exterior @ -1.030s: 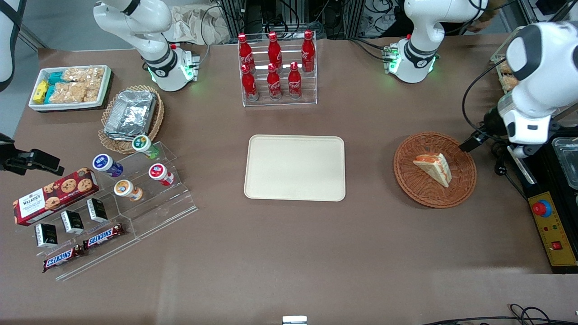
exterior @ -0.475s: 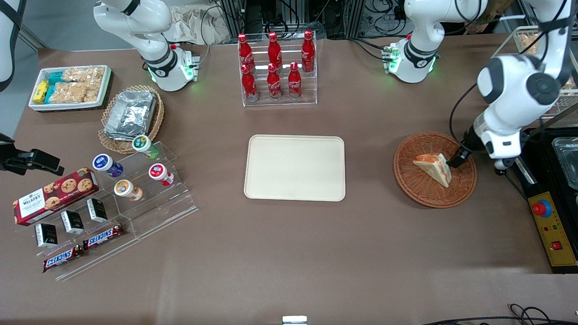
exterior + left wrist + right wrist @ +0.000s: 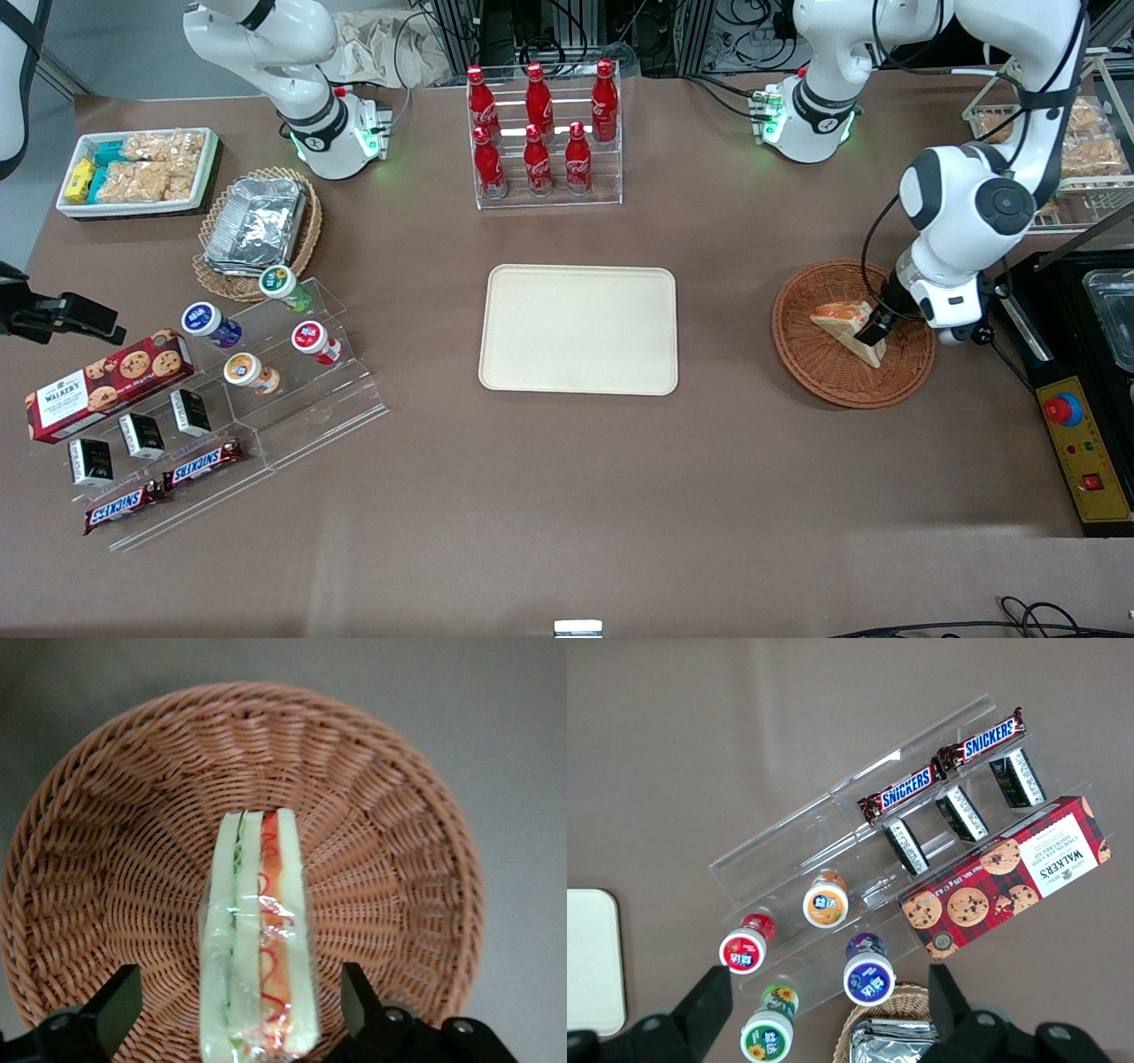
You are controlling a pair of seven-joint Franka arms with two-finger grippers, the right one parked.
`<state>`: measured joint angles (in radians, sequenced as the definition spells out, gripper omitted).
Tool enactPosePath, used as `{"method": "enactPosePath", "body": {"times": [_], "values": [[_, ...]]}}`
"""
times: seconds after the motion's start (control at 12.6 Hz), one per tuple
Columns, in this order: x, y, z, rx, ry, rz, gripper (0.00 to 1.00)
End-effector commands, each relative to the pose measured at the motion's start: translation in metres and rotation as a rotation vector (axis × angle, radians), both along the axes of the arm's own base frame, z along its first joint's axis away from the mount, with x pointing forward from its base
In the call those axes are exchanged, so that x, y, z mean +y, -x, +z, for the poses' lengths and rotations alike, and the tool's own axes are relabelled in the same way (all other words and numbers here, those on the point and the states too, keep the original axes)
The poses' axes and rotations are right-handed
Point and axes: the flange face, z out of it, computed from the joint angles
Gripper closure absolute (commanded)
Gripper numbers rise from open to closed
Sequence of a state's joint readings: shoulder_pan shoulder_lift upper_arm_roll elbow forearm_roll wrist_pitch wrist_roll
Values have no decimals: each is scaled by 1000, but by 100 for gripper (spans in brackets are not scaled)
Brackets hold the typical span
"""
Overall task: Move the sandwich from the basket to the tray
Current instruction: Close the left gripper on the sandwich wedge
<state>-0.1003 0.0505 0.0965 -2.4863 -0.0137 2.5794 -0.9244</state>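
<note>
Straddling sandwich (image 3: 259, 939) in basket (image 3: 381, 797): gripper (image 3: 239, 1010) spread wide, one finger each side, clear of wrap. Wedge's long axis crosses closing line. Tray (image 3: 578, 329) well apart, toward parked arm's end.

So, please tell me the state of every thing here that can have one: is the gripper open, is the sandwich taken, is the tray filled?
gripper: open, low over the basket, one finger on each side of the sandwich, not closed on it.
sandwich: wrapped, on its edge in the basket, not lifted.
basket: holds only the sandwich.
tray: holds nothing.
cola bottles: upright in their rack, capped.
</note>
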Motion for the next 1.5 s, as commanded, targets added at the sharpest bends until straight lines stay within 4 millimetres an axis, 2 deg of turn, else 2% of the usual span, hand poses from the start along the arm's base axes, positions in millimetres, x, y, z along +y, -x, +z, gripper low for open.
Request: {"method": "enactPosePath", "body": {"times": [0.0, 0.32, 0.4, 0.48, 0.55, 0.63, 0.87, 1.03, 1.19, 1.35, 1.43], "values": [[-1, 16, -11, -14, 3, 21, 0], [-1, 28, -23, -13, 2, 22, 0], [0, 27, -27, -8, 1, 23, 10], [0, 27, -27, -8, 2, 28, 49], [0, 27, -27, -8, 2, 26, 95], [0, 26, -26, -9, 2, 28, 100], [0, 22, -17, -25, 5, 44, 100], [-2, 16, 8, -37, 10, 36, 100], [-5, 8, 43, -9, 5, 2, 100], [-20, 2, 91, 3, 0, -129, 100], [-19, -1, 119, 2, -1, -198, 100]]}}
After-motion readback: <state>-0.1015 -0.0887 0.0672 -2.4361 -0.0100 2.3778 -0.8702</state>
